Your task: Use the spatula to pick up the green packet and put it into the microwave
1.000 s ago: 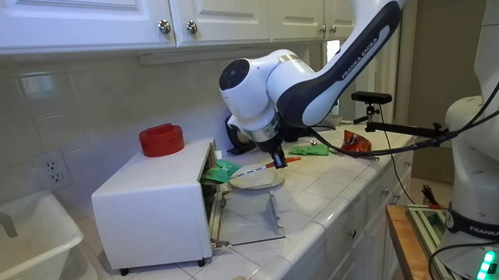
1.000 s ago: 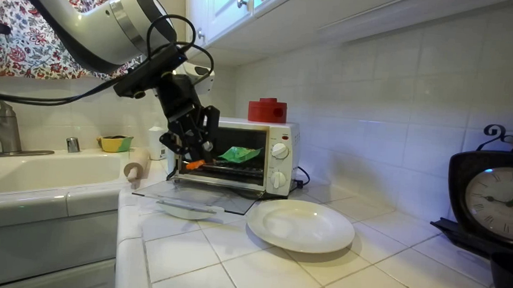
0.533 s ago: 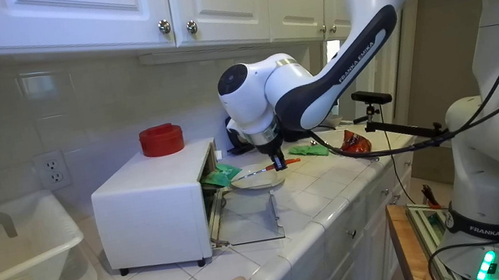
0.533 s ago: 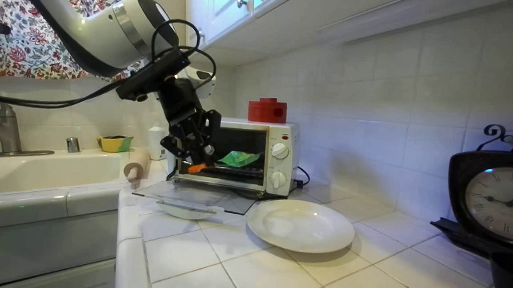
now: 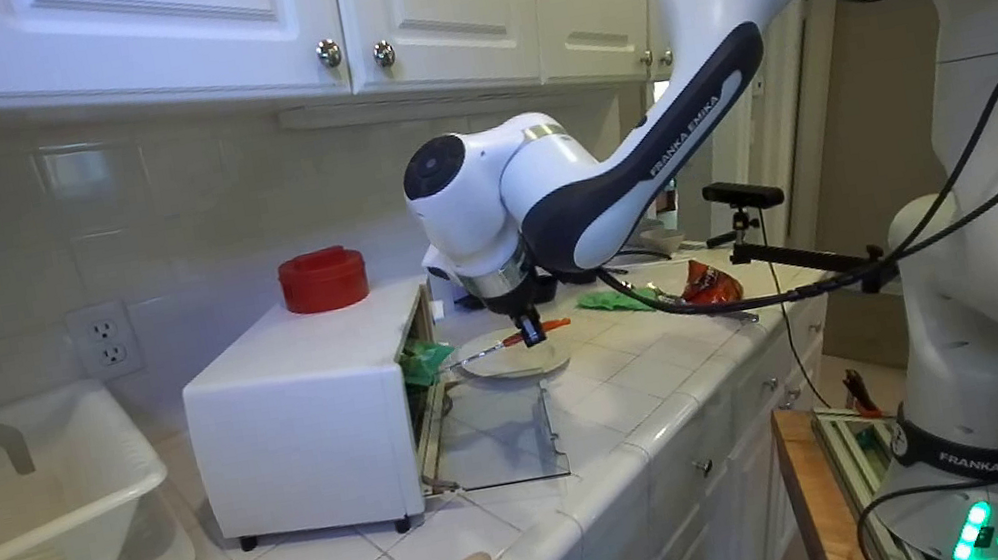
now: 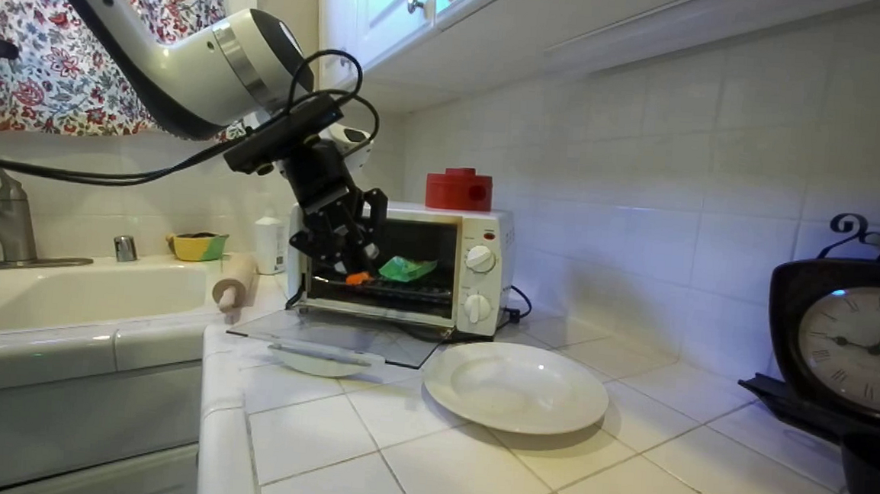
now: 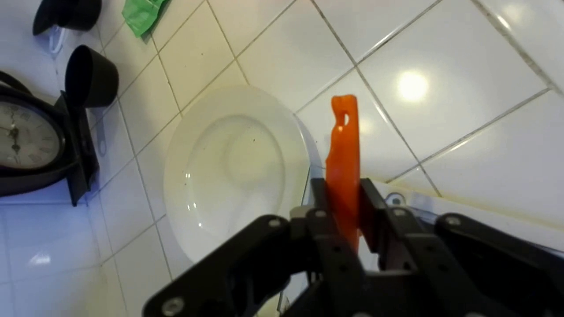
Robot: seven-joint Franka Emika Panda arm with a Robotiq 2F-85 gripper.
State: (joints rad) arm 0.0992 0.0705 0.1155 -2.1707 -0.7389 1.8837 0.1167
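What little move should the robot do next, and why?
Probably ease the orange-handled utensil a little into the microwave: its glass door is down, and the green packet at the utensil's tip seems to stick partly out.

In an exterior view, the dish rack (image 5: 87,547) stands left of the microwave (image 5: 304,444); partly inside this is the packet (image 5: 425,363); on top sits a canister (image 5: 323,282); in an exterior view, the plate (image 6: 515,393) lies before the microwave, the clock (image 6: 873,346) right, the sink (image 6: 109,292) left; the spatula (image 7: 345,154) sits in the gripper (image 7: 343,187).
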